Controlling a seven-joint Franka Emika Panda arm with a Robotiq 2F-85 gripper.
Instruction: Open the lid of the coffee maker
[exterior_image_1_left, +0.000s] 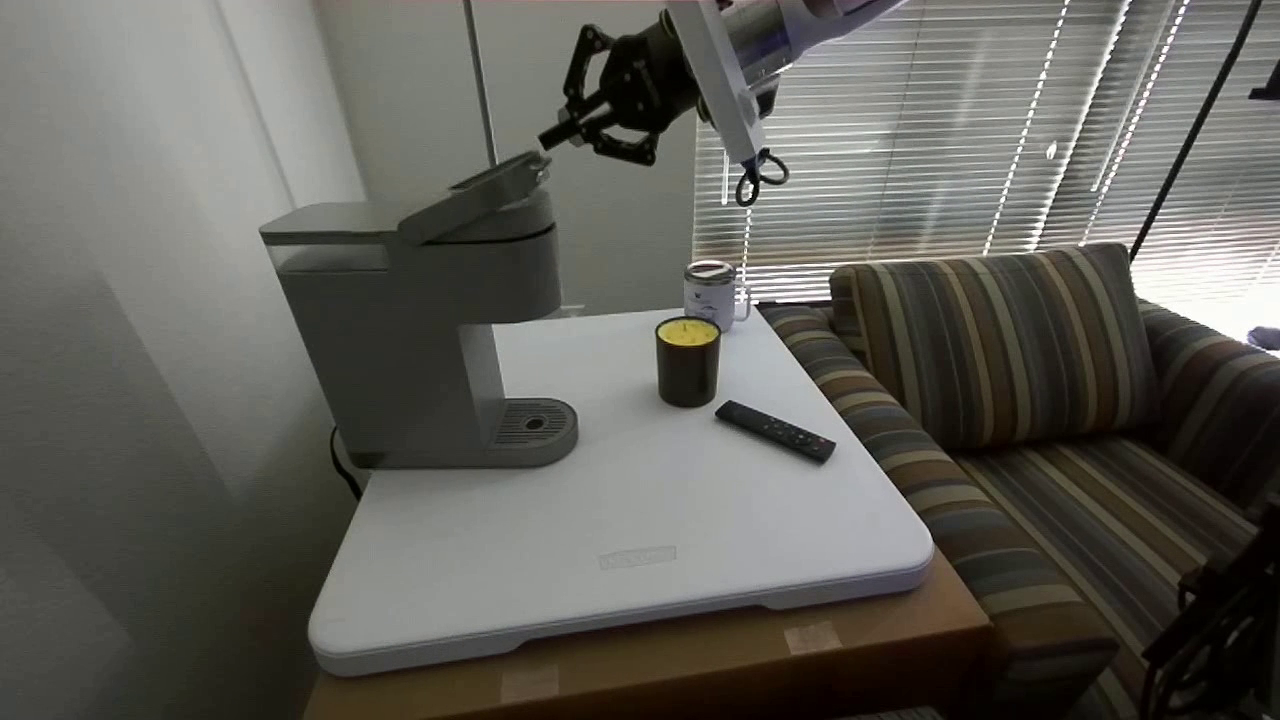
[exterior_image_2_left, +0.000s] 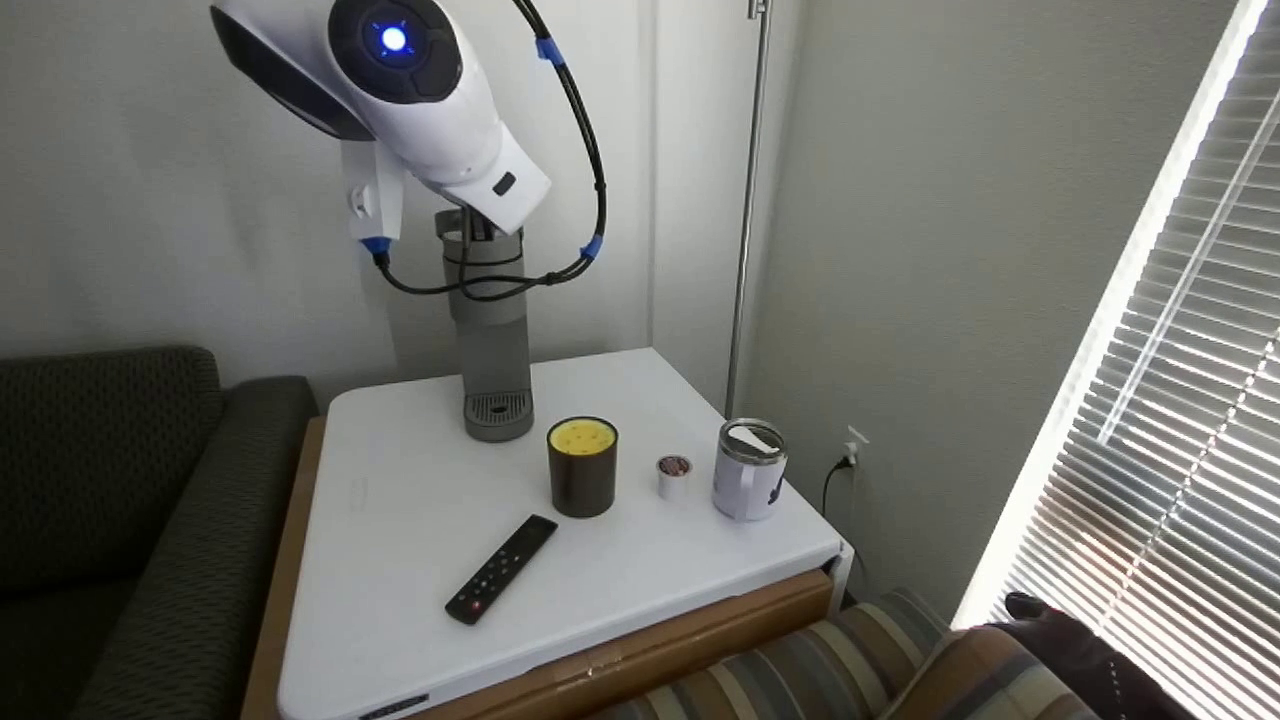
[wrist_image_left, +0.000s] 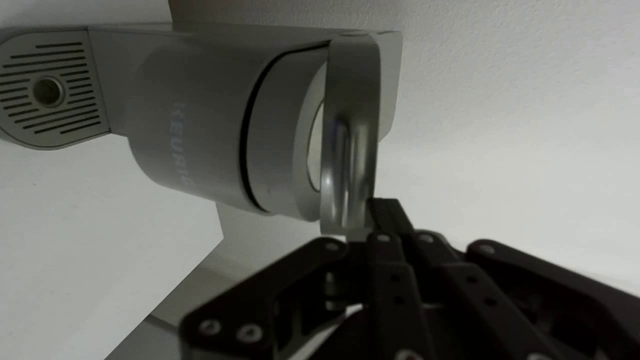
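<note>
Lid was on top of the coffee maker, tilted, its front edge raised so that a gap showed beneath it in the wrist view. The gripper was right at that edge, its fingers pressed together; whether the tips touched the lid, I could not tell. The coffee maker stood upright on a white table. In an exterior view a small cup stood between a jar and a mug, and a remote lay near the jar.
</note>
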